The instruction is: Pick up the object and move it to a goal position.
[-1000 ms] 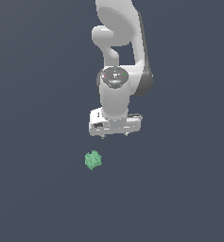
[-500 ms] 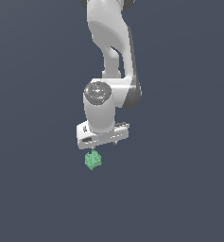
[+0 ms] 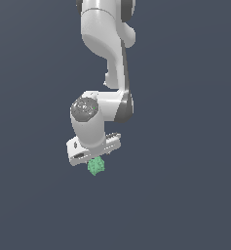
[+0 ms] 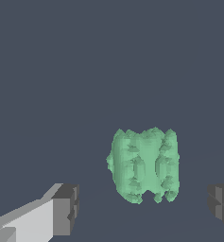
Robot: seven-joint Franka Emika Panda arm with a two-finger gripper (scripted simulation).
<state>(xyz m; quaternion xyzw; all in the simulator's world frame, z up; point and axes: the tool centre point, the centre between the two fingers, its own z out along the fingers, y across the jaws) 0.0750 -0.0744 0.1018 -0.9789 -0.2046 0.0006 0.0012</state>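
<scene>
So the white arm (image 3: 107,58) drops in from the top of the exterior view, bends at a grey-capped joint around the middle, and the end effector (image 3: 93,155) ends up just below centre, a bit toward the exterior view's left. The little mint-green object (image 3: 96,166) sits right underneath it – its top is tucked up against the underside of the white hand, so from this angle they overlap and I can't tell if anything is actually touching

The wrist view clears it up a bit. The object (image 4: 144,164) is a lumpy, faceted blob with knobby bumps, lying on the plain dark grey surface (image 4: 108,61). The end effector (image 4: 144,208) is spread wide – one dark finger pad (image 4: 66,208) on one side of the blob, the other pad (image 4: 221,205) on the opposite side at the frame edge. There's a visible gap between each pad and the object, so nothing is gripped. The blob sits between the pads, roughly midway
</scene>
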